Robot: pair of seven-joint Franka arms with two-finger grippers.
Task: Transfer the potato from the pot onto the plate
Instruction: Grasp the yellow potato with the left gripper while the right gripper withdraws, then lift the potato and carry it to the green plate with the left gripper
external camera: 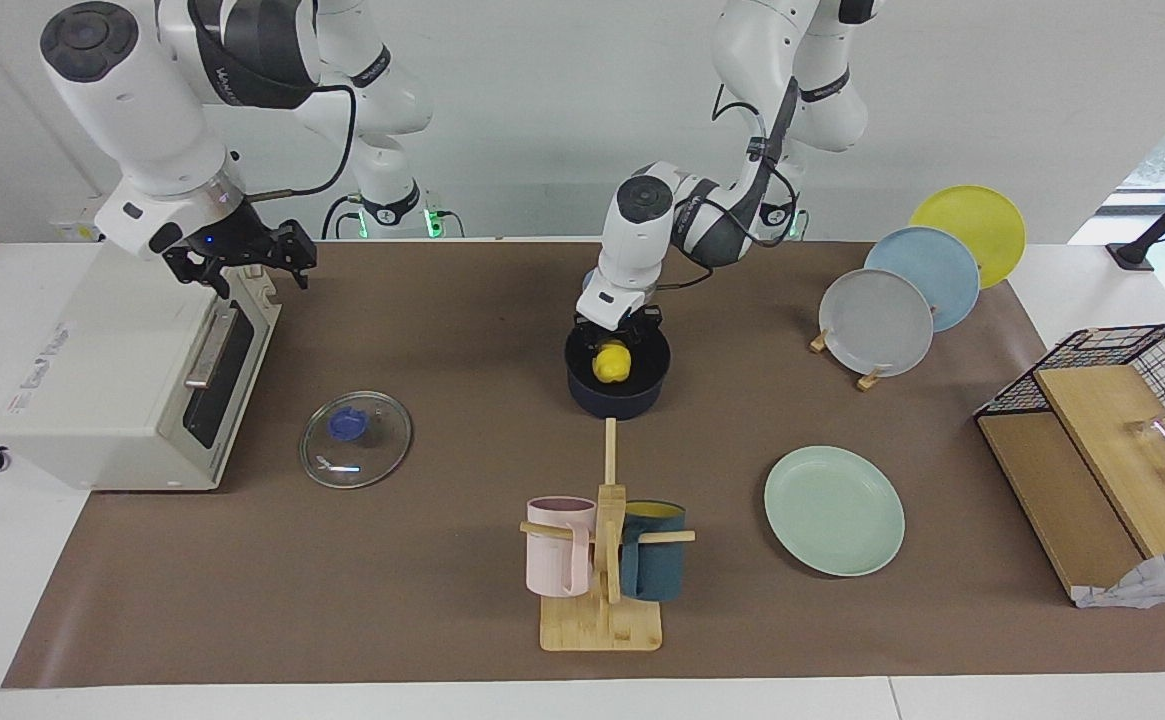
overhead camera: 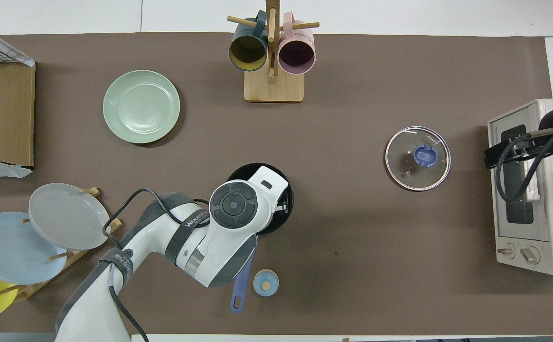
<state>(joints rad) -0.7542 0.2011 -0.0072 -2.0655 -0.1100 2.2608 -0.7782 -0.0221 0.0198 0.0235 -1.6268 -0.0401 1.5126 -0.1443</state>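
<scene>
The yellow potato [external camera: 610,364] lies inside the dark navy pot [external camera: 642,405] in the middle of the mat. My left gripper [external camera: 614,340] reaches down into the pot, right on top of the potato. In the overhead view the left arm covers the potato and most of the pot [overhead camera: 244,172]; the blue handle [overhead camera: 242,287] points toward the robots. The mint-green plate [external camera: 834,510] [overhead camera: 141,106] lies empty, farther from the robots than the pot and toward the left arm's end. My right gripper [external camera: 292,262] [overhead camera: 493,156] waits in the air over the toaster oven.
A toaster oven [external camera: 132,380] stands at the right arm's end, a glass lid [external camera: 356,439] beside it. A mug rack [external camera: 602,560] stands farther out than the pot. Grey, blue and yellow plates [external camera: 877,322] lean in a rack and a wire basket [external camera: 1122,420] stands at the left arm's end. A small blue disc [overhead camera: 265,282] lies by the handle.
</scene>
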